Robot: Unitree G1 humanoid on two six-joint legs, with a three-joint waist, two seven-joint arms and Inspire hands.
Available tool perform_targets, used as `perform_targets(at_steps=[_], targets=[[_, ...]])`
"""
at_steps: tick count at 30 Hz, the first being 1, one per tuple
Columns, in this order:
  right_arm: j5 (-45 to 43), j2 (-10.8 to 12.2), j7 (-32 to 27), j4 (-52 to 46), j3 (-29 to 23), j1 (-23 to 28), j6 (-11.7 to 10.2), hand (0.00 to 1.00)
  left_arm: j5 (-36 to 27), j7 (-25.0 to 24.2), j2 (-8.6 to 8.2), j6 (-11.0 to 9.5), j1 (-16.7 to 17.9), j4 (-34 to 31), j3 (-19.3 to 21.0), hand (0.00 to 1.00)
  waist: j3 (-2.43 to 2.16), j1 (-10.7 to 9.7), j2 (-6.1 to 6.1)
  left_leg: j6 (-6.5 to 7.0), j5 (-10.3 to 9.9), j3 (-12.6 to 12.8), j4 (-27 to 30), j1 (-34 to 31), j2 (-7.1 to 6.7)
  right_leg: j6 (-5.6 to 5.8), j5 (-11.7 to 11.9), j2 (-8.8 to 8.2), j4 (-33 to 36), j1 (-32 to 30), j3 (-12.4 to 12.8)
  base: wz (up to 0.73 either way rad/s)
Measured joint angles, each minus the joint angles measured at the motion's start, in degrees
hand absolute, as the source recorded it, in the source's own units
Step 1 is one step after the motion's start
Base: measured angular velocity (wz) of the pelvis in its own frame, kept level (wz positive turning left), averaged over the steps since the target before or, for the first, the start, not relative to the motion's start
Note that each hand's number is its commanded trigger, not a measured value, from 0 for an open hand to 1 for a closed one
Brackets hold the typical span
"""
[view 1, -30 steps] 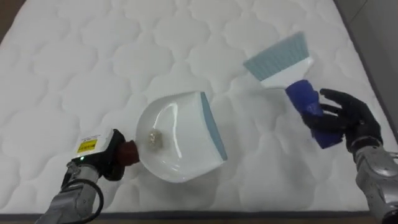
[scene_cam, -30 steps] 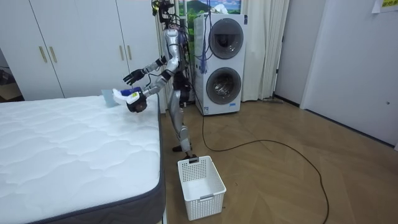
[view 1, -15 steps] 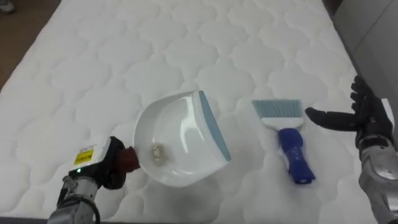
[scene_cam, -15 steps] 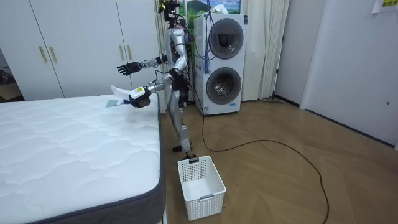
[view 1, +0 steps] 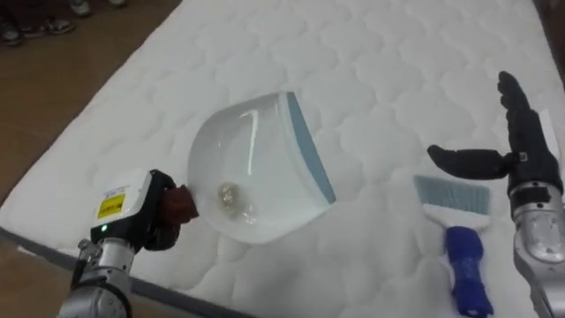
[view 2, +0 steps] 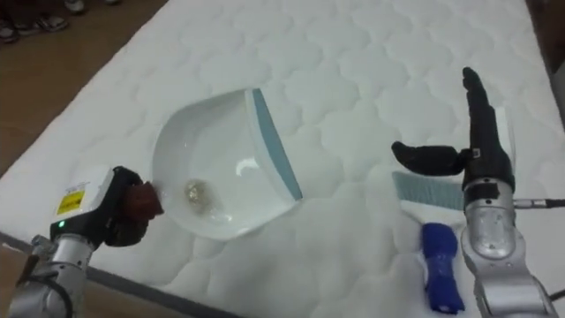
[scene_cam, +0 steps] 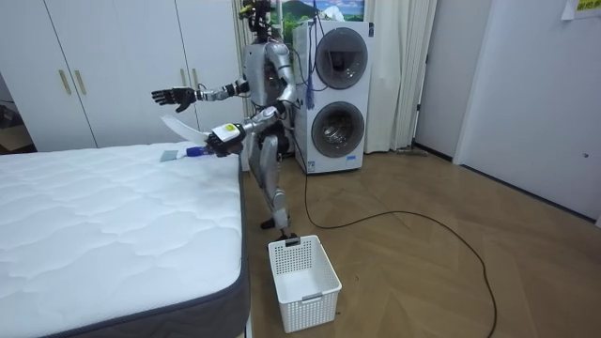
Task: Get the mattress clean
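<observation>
My left hand (view 1: 132, 216) is shut on the reddish handle of a white dustpan (view 1: 256, 159) with a blue lip, held above the mattress (view 1: 380, 53) near its edge. A small crumpled scrap (view 1: 228, 196) lies in the pan's deep end. The blue-handled brush (view 1: 464, 265) lies flat on the mattress at the lower right, bristles pointing away from me. Just above it my right hand (view 1: 523, 146) hovers open, fingers straight, touching nothing. In the room view I stand at the bed's far corner with the dustpan (scene_cam: 177, 129) raised and the right hand (scene_cam: 169, 95) stretched out.
Wooden floor (view 1: 53, 79) borders the mattress on the left, and its dark edge (view 1: 53, 258) runs across the lower left. A white laundry basket (scene_cam: 303, 280) stands on the floor by the bed's corner. Stacked washing machines (scene_cam: 336, 94) are behind me, white wardrobes (scene_cam: 113, 66) beyond the bed.
My right hand let go of the brush, which now lies on the mattress, and rose open. The dustpan came up in my left hand. My body and view turned left.
</observation>
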Motion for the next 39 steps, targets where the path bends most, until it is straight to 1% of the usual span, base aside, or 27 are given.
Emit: perform_targets(at_steps=[4,7,9,10,11,12,13,14,15,16,18,20,21,22,23,24,25,26,28,30,31,32,34,35,36,38,39], targets=[[-1.3,0.2,-3.0,0.1,-0.3,0.9,-1.1,0.00,0.0,0.0,-1.64,0.0,0.5,0.0,0.6,1.00,0.05,0.0,0.22,-0.53,0.4,-2.4,3.1,-3.8,-0.37,-0.40,-0.3,0.73,0.3,0.1,-4.7,0.92],[-1.4,0.3,-3.4,0.1,-0.5,3.0,-2.6,0.00,0.1,-0.1,-3.38,0.0,1.1,0.2,0.7,1.00,0.20,1.5,0.19,-0.80,1.1,-2.3,3.7,-5.1,-0.69,-0.64,-1.3,0.95,0.5,0.8,-5.4,0.91],[-1.4,0.8,-3.9,-0.8,-1.0,4.8,-3.1,0.00,0.1,-0.2,-4.15,0.0,1.3,0.2,0.8,1.00,0.26,1.0,0.21,-0.18,2.4,2.5,3.0,-6.3,-0.30,-0.95,-1.6,0.69,-1.3,2.3,-8.8,1.14],[-1.5,1.8,-4.4,-1.9,-1.5,6.0,-3.5,0.00,0.0,-0.2,-4.22,-0.3,1.2,0.2,0.9,1.00,0.38,0.9,0.02,0.65,3.6,11.0,2.7,-7.2,1.61,-1.23,-2.6,-0.36,-1.9,2.5,-11.9,1.20],[-1.8,2.9,-4.8,-1.9,-1.9,6.2,-3.8,0.00,0.0,-0.2,-4.29,-0.5,1.1,0.2,1.0,1.00,0.80,0.6,0.33,1.54,3.1,19.1,5.3,-8.4,4.36,-1.44,-3.4,-0.86,-1.9,2.1,-16.2,1.06],[-2.1,3.7,-4.9,-1.9,-2.0,6.6,-3.7,0.00,0.0,-0.4,-4.26,-0.7,1.3,0.3,1.1,1.00,0.89,0.6,0.24,1.91,1.3,22.4,8.8,-8.9,5.84,-1.30,-3.7,-1.05,-1.5,2.2,-18.3,0.80],[-2.9,5.0,-4.7,-1.9,-1.9,7.0,-3.7,0.00,-0.5,-0.6,-4.21,-1.2,1.8,0.3,1.6,1.00,0.75,0.8,0.93,1.13,-2.5,26.5,15.1,-8.4,8.71,-0.82,-4.4,-1.14,-0.9,2.9,-22.0,0.70],[-3.2,5.5,-4.2,-1.9,-2.0,7.1,-3.6,0.00,-1.4,-1.0,-4.30,-1.4,1.8,0.3,2.0,1.00,0.77,0.8,1.78,0.13,-5.6,28.1,18.1,-7.6,10.87,-0.39,-5.5,-1.12,0.7,3.3,-24.6,0.78],[-3.2,5.5,-4.1,-2.0,-2.0,7.1,-3.6,0.00,-1.5,-1.0,-4.40,-1.5,1.7,0.3,2.2,1.00,0.95,0.8,2.16,-0.22,-6.4,28.2,18.1,-7.7,11.10,-0.10,-6.4,-1.26,2.2,3.5,-25.5,0.96],[-3.2,5.7,-3.8,-2.0,-2.1,7.1,-3.2,0.00,-1.5,-1.1,-4.50,-1.5,1.5,0.3,2.3,1.00,1.29,0.4,2.37,0.83,-7.1,27.5,16.4,-7.9,10.48,0.28,-7.5,-1.69,5.6,3.1,-26.0,1.12],[-3.4,6.3,-3.7,-2.0,-2.1,7.4,-3.1,0.00,-1.3,-1.2,-5.04,-1.4,1.5,0.3,2.3,1.00,1.12,-0.6,2.10,1.44,-6.7,22.4,13.3,-7.5,7.64,0.00,-8.1,-2.54,10.5,0.9,-22.5,1.18],[-3.5,6.3,-3.6,-1.4,-1.8,6.9,-3.5,0.00,-1.5,-1.1,-6.02,-1.4,1.5,0.3,2.4,1.00,1.22,0.7,1.99,1.50,-4.2,16.5,10.7,-7.6,4.75,-0.48,-9.2,-2.97,12.5,-3.9,-14.6,0.67],[-3.6,6.4,-3.6,-1.1,-1.4,6.4,-3.5,0.00,-1.5,-1.1,-6.09,-1.4,1.7,0.3,2.5,1.00,1.25,1.5,2.07,1.31,-3.8,15.0,10.5,-7.8,4.14,-0.63,-9.0,-2.79,11.5,-5.5,-13.0,0.33],[-4.5,6.4,-3.7,-1.1,-0.7,6.5,-3.6,0.00,-1.6,-1.2,-6.57,-1.4,1.9,1.1,2.9,1.00,0.76,1.6,2.79,1.05,-3.1,13.0,10.5,-8.7,3.38,-2.27,-7.5,-2.62,11.2,-6.6,-12.7,0.60],[-5.2,6.2,-3.9,-1.1,-0.4,7.0,-3.5,0.00,-1.6,-1.3,-7.02,-1.5,2.1,1.2,2.9,1.00,0.78,1.0,2.62,1.27,-1.8,14.8,9.4,-8.8,3.01,-2.44,-7.2,-3.70,11.0,-5.5,-16.8,0.82],[-5.2,6.2,-4.0,-1.1,-0.4,7.2,-3.5,0.00,-1.7,-1.4,-7.23,-1.6,2.2,1.2,2.8,1.00,0.83,0.7,2.53,1.70,-1.4,17.6,8.5,-8.4,3.31,-2.38,-7.2,-4.30,11.0,-5.1,-18.7,0.90],[-5.1,6.3,-4.3,-0.8,-0.3,7.6,-3.4,0.00,-2.0,-1.5,-7.46,-2.1,2.1,1.3,2.8,1.00,0.80,0.8,2.58,2.52,-1.8,23.9,8.3,-7.5,4.78,-2.14,-7.3,-5.07,11.1,-4.8,-21.5,0.59],[-4.9,6.6,-4.0,-0.5,0.0,7.8,-3.1,0.00,-2.2,-1.6,-7.45,-2.4,2.1,1.3,2.8,1.00,0.84,1.3,2.49,2.91,-3.4,27.2,10.1,-6.7,6.45,-2.04,-7.4,-5.31,11.5,-4.2,-23.5,0.41],[-3.6,6.8,-2.7,-0.5,0.8,8.0,-3.0,0.00,-2.5,-1.7,-7.46,-2.4,2.1,1.3,3.4,1.00,0.92,2.8,2.21,2.19,-6.4,26.7,13.2,-7.0,7.96,-1.54,-8.2,-5.50,13.3,-3.1,-25.1,0.11],[-3.2,7.2,-1.8,-0.5,1.1,8.0,-2.5,0.00,-2.4,-1.8,-7.09,-2.4,2.1,1.2,3.9,1.00,0.79,3.7,0.97,2.17,-7.2,23.1,13.5,-7.6,5.81,-0.87,-8.9,-6.39,15.2,-3.1,-24.4,0.35],[-3.1,7.1,-1.5,-0.5,1.0,8.0,-2.3,0.00,-2.4,-1.8,-6.87,-2.4,2.0,1.1,3.8,1.00,0.61,3.3,-0.13,2.85,-6.9,19.6,13.3,-7.7,3.75,-0.60,-8.6,-6.39,16.1,-3.6,-22.5,0.81],[-3.4,7.1,-1.4,-0.2,0.8,8.1,-2.3,0.00,-2.2,-1.8,-6.76,-2.3,2.1,1.0,3.8,1.00,0.84,2.6,0.13,4.22,-6.2,14.8,12.9,-7.6,1.52,-0.86,-8.3,-5.71,18.2,-5.5,-17.1,0.89],[-3.6,7.3,-1.5,0.1,0.8,8.7,-2.3,0.00,-2.2,-1.8,-6.64,-2.2,2.0,1.0,3.8,1.00,0.58,2.0,1.00,5.32,-4.6,8.4,11.2,-6.9,-0.27,-0.42,-8.2,-4.01,20.4,-8.8,-10.4,0.97],[-4.2,7.5,-1.5,0.1,0.8,8.8,-2.3,0.00,-2.6,-1.8,-6.22,-2.2,2.0,1.0,3.8,1.00,0.97,1.0,1.61,5.15,-3.3,5.0,9.7,-6.0,-1.21,0.38,-7.7,-3.73,20.2,-10.2,-7.8,1.12],[-4.4,7.6,-1.5,0.1,0.8,8.9,-2.3,0.00,-2.7,-1.8,-5.89,-2.2,2.0,1.0,3.7,1.00,1.06,0.7,1.69,5.25,-2.8,3.4,9.1,-5.6,-1.82,0.81,-7.5,-3.60,19.9,-10.9,-6.4,1.32],[-4.5,8.1,-2.4,0.1,0.8,9.8,-2.4,0.00,-2.9,-1.8,-4.61,-2.2,2.0,1.1,2.8,1.00,1.08,-1.2,1.71,5.45,-2.1,-1.3,8.4,-4.4,-3.87,2.35,-5.9,-2.73,18.8,-13.3,0.9,1.27],[-4.5,8.4,-2.5,0.1,0.8,9.9,-2.4,0.00,-2.9,-1.8,-4.48,-2.2,2.0,1.1,2.8,1.00,0.98,-1.1,1.52,5.44,-2.1,-2.0,8.4,-4.2,-4.30,2.27,-5.3,-2.19,18.4,-14.0,2.5,0.90]])
